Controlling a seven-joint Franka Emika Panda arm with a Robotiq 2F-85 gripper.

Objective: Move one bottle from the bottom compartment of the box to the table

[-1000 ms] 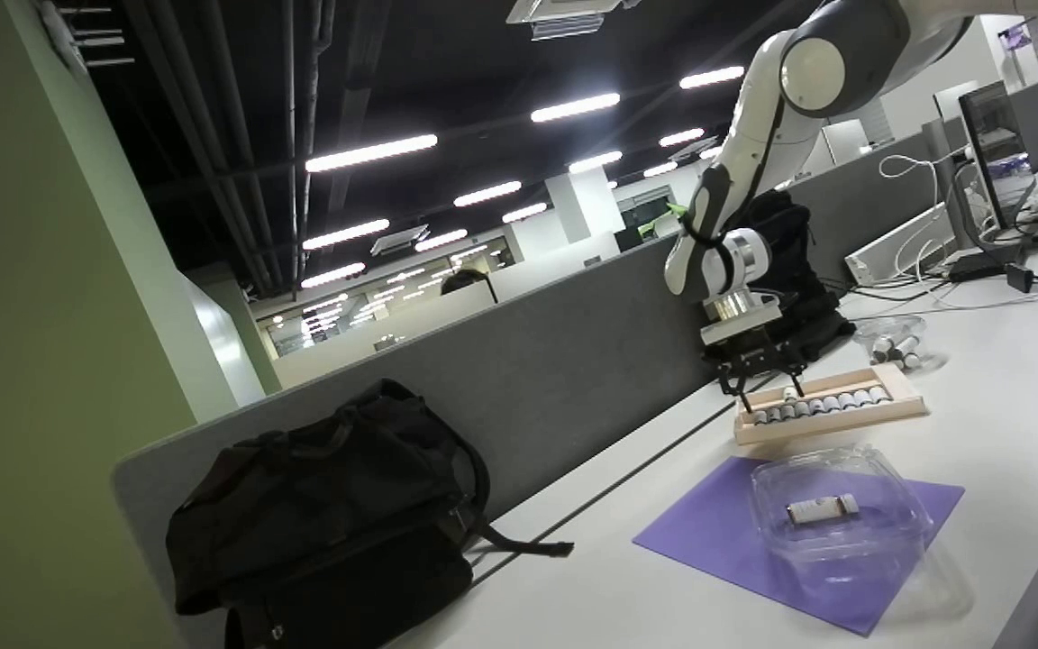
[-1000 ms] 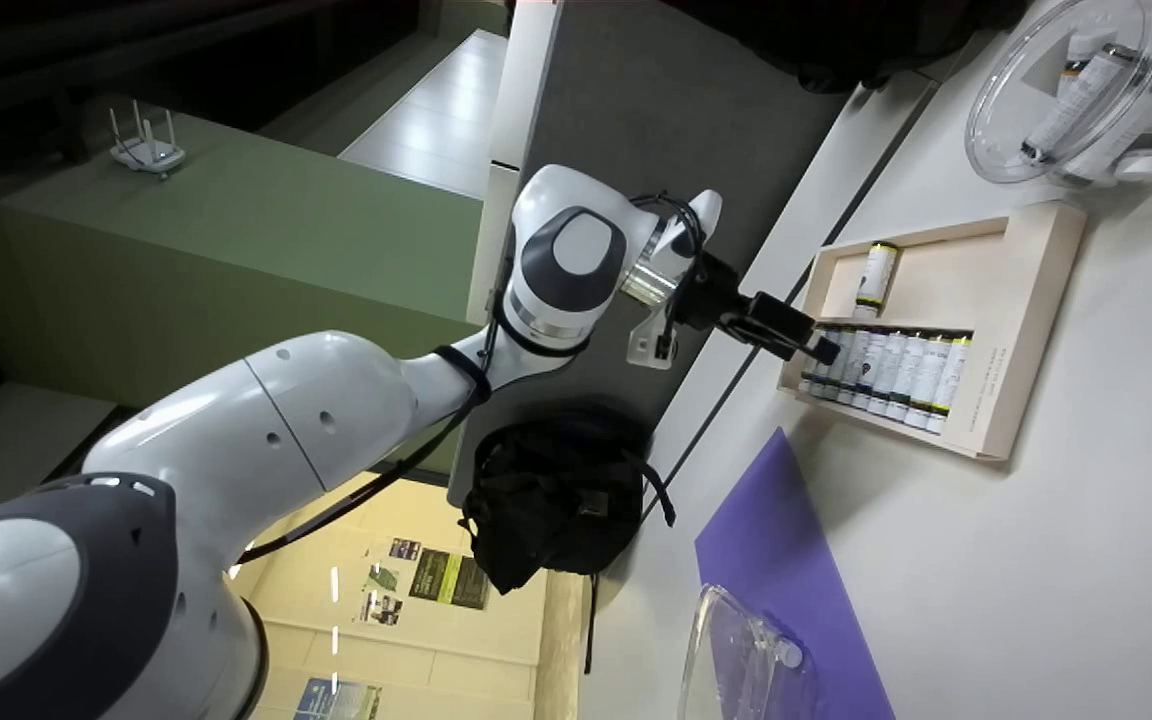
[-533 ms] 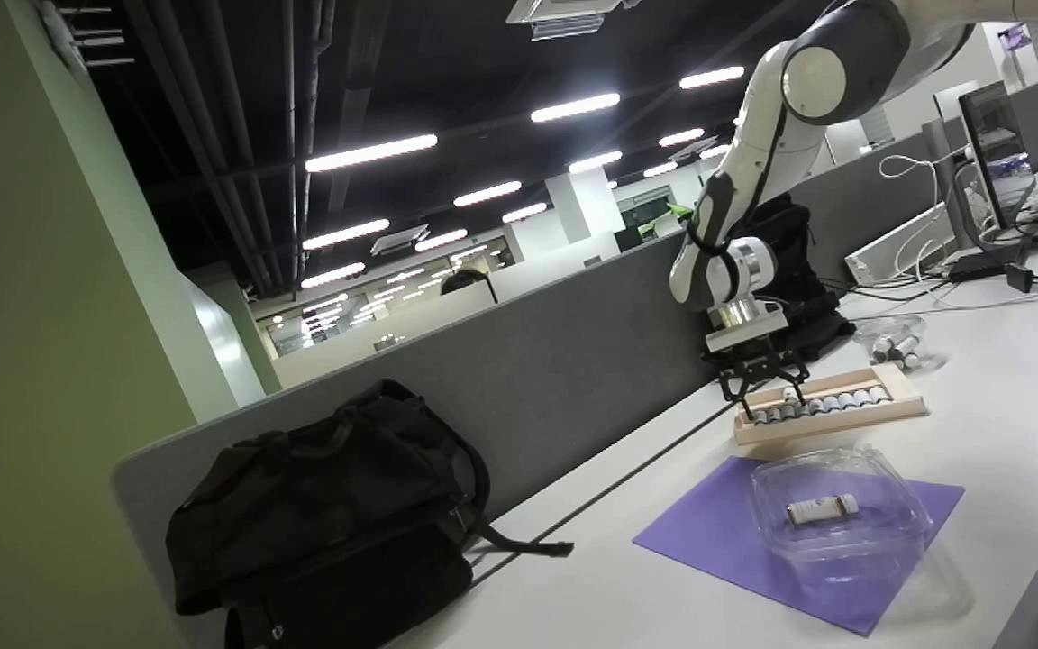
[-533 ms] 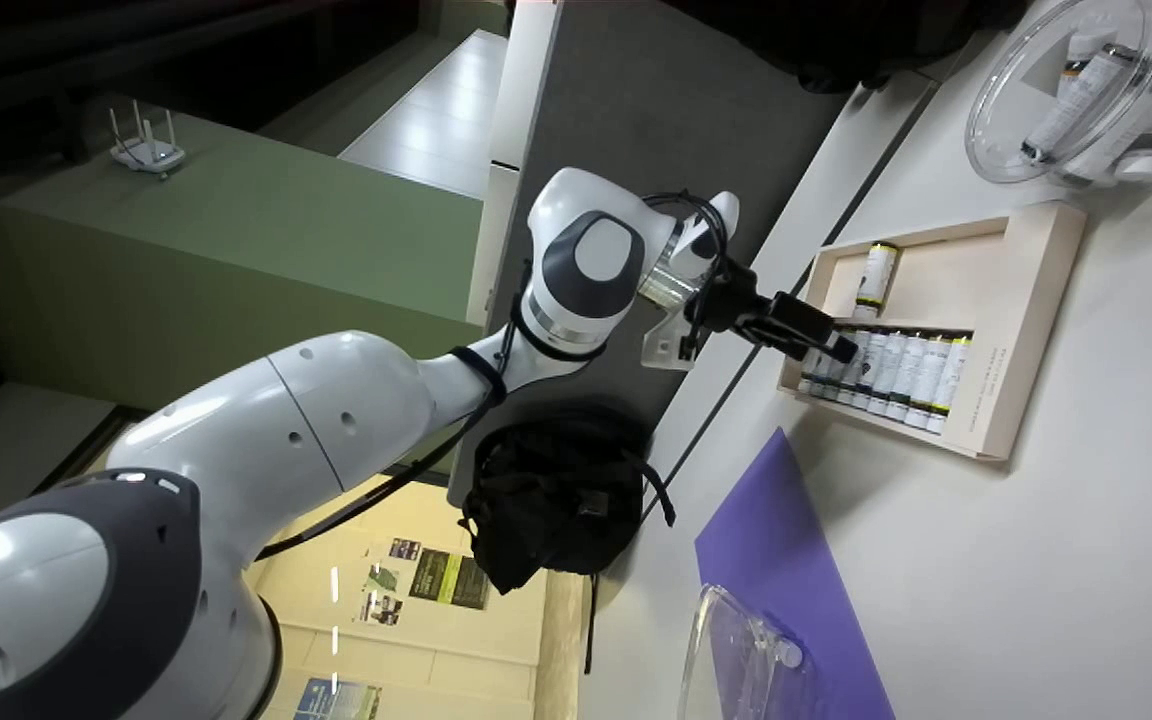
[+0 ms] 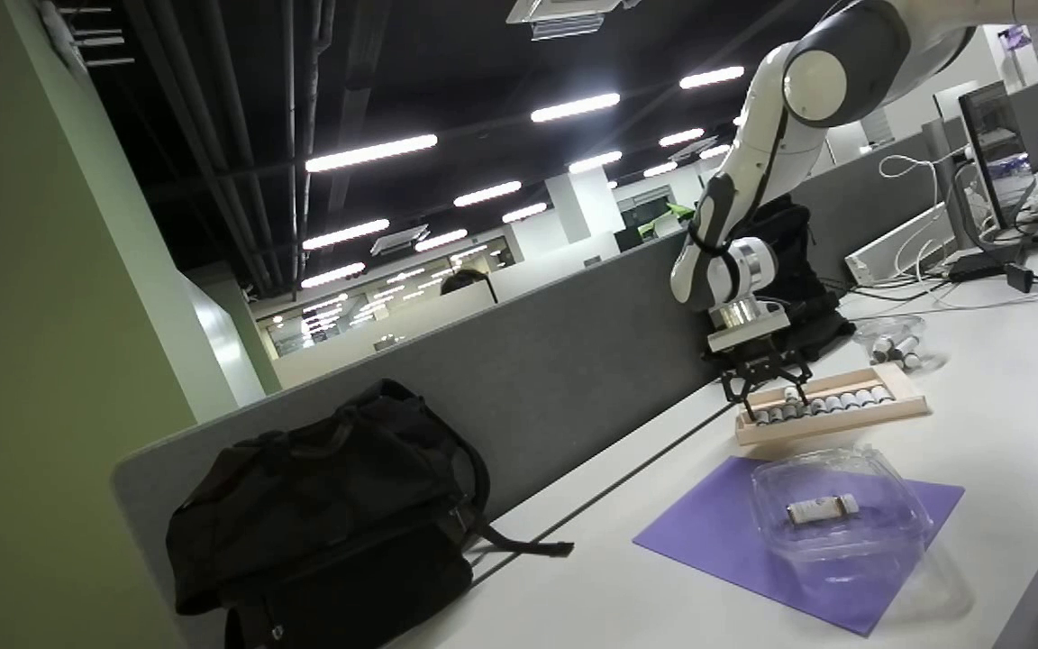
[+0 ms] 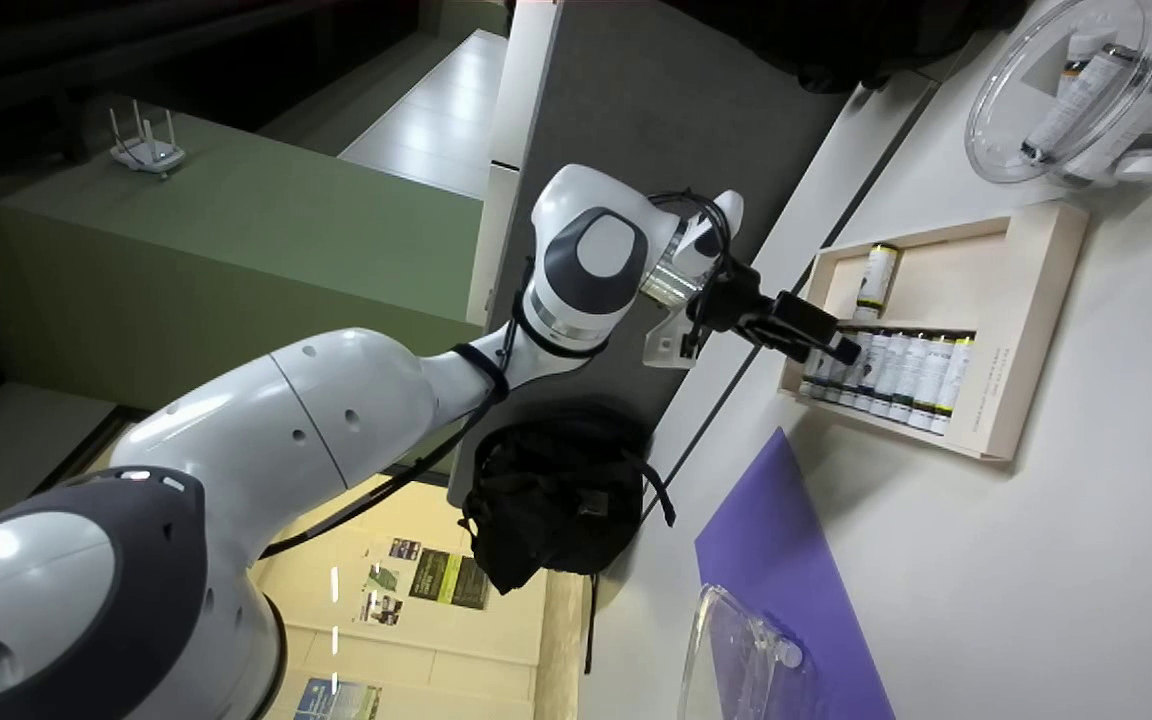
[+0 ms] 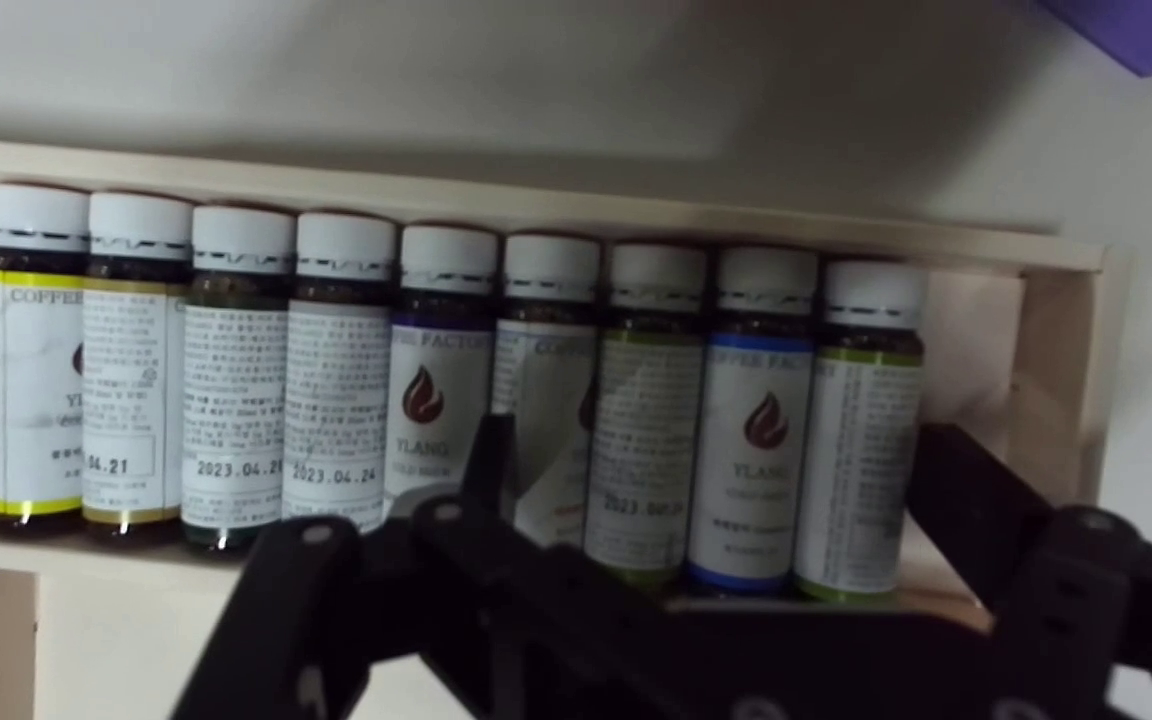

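The box [image 5: 830, 425] is a light wooden tray on the white table [image 5: 1015, 406]. It also shows in an exterior view [image 6: 996, 390]. One compartment holds a row of white-capped bottles [image 6: 901, 372]; another holds a single bottle [image 6: 876, 278]. In the wrist view my gripper [image 7: 718, 433] is open over one end of the row. One black finger [image 7: 966, 485] stands in the gap beside the end bottle [image 7: 861, 460] with green bands; I cannot tell whether they touch. The other finger [image 7: 492, 460] is in front of the row, several bottles away. Nothing is held.
A purple mat [image 5: 695, 532] carries a clear plastic container [image 5: 897, 541] with one bottle [image 5: 821, 510] in it. A clear bowl [image 6: 981, 130] with several bottles stands past the box. A grey partition [image 5: 573, 370] and a black bag [image 5: 330, 514] border the table.
My gripper has moved down and slightly along the box, with its fingers lower at the row. The box has shifted very slightly. The gripper stays open.
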